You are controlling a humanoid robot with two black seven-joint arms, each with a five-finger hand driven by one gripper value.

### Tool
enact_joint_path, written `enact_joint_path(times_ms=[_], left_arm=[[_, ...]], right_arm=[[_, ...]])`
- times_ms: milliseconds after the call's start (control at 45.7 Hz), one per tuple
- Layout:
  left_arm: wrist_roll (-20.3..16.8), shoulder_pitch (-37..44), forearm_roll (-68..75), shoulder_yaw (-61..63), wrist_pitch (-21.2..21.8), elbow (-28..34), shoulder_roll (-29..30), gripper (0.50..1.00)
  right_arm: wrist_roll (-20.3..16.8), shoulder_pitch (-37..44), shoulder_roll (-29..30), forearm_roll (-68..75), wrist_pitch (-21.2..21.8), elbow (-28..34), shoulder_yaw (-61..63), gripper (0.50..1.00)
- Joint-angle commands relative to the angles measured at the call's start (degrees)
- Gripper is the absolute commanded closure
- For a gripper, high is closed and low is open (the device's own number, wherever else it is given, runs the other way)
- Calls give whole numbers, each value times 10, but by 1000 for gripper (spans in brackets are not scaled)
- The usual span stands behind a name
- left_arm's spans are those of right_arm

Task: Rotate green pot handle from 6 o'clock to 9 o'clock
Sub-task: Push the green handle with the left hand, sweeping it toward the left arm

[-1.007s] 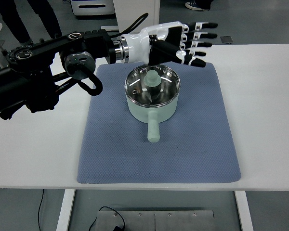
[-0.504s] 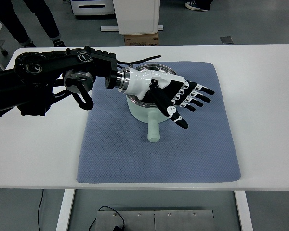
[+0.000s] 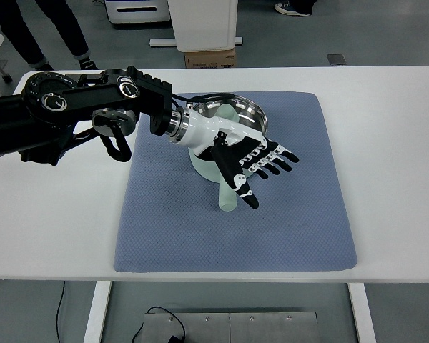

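Left hand, fingers spread and empty, hovers over the pot handle at 6 o'clock; a loose push could slide the pot.

top view: looking steeply down from robot's side | facing desk far edge | taking in whole desk width | sole camera

desk: white top, spans the view, pale legs below
floor: grey, smooth, beyond the desk's far edge
cabinet: white, past the desk, with a brown cardboard box at its foot
person's legs: dark trousers, top left
cable: black, possibly a power lead, under the desk
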Motion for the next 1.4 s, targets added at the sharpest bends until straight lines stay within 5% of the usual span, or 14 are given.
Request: enact_joint_path(times_ms=[0,1380], left_arm=[[7,-2,0,7,0,-8,1,500],[7,-59,13,120,0,-95,54,500]], right_arm=[[0,0,0,0,0,0,0,500],[0,0,0,0,0,0,0,500]])
